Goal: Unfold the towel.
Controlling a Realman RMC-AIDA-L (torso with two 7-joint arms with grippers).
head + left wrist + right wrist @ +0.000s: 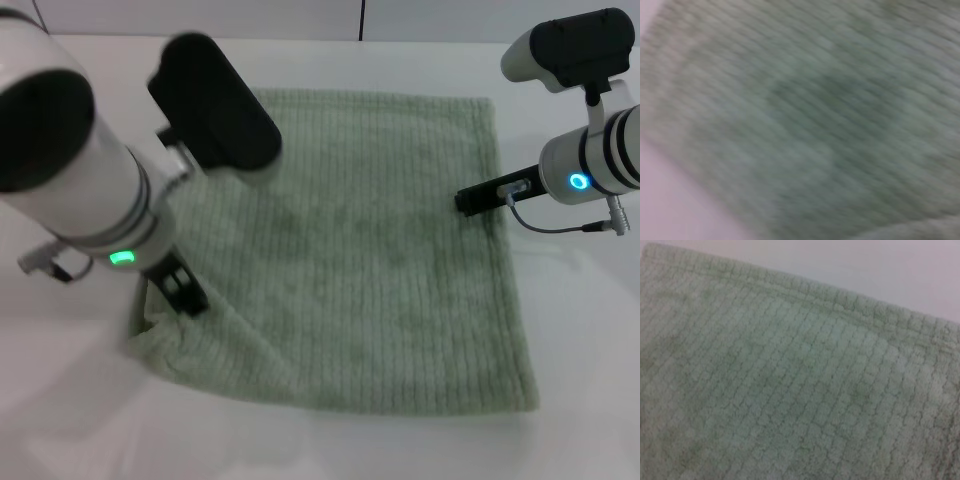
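Note:
The pale green ribbed towel (370, 250) lies spread nearly flat on the white table, roughly square. Its near-left corner (160, 335) is rumpled and slightly raised. My left gripper (185, 290) is just above that rumpled corner, over the cloth at the towel's left edge. My right gripper (478, 198) rests at the towel's right edge, pointing inward over the hem. The left wrist view is filled by blurred towel (815, 120) with a strip of table at one side. The right wrist view shows the towel (780, 390) and its hemmed edge (840, 295) close up.
The white table (580, 330) surrounds the towel on all sides. A grey cable (560, 225) hangs from the right wrist. The left arm's black housing (215, 105) hides the towel's far-left part.

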